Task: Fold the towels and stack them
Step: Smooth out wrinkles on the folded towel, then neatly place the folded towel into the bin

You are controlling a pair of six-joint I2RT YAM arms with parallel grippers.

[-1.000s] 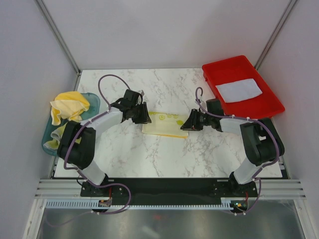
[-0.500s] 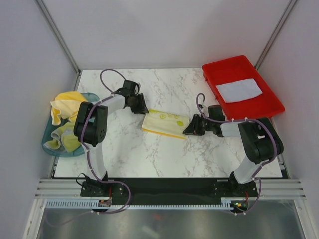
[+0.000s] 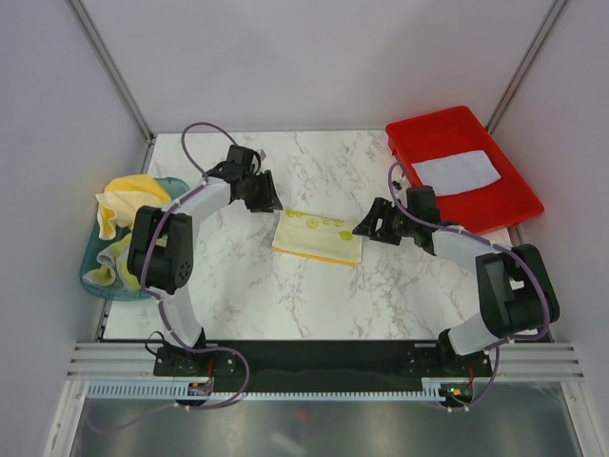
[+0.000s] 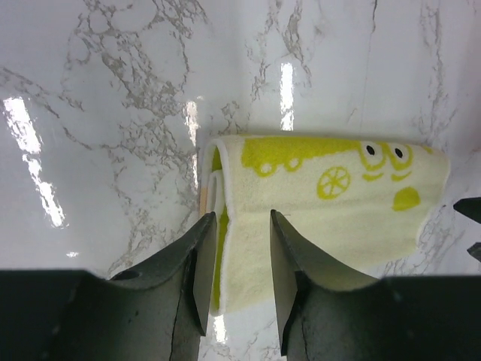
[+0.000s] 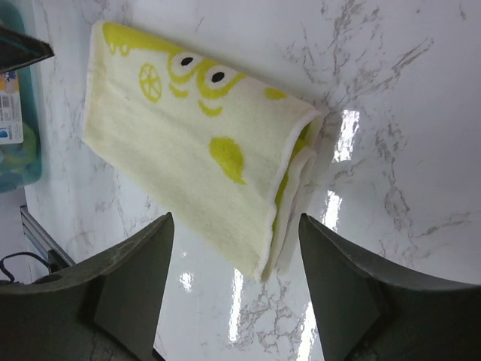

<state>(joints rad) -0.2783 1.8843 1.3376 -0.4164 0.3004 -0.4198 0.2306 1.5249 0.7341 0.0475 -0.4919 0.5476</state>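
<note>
The left pincer stands part open over the left end of the printed towel, its two dark fingers apart with a clear gap between them. In the left wrist view the towel's folded edge shows in that gap, lying flat on the tabletop; nothing is pinched between the fingers. The right pincer is spread wide at the towel's right end. In the right wrist view its fingers frame the cloth from either side without closing on it.

The printed towel lies near the middle of the white marble tabletop, between the two pincers. It is folded into a long rectangle, white with yellow-green lemon shapes and small cartoon eyes on its upper face. The layers show at both ends, where a yellow edge peeks out from under the top fold.

A pale grey-blue towel lies folded flat inside the red tray at the far right corner of the tabletop, well apart from the printed one. At the left edge sits a teal tub holding a crumpled yellow towel, with another yellow-green cloth bunched beside it in the same tub.
</note>
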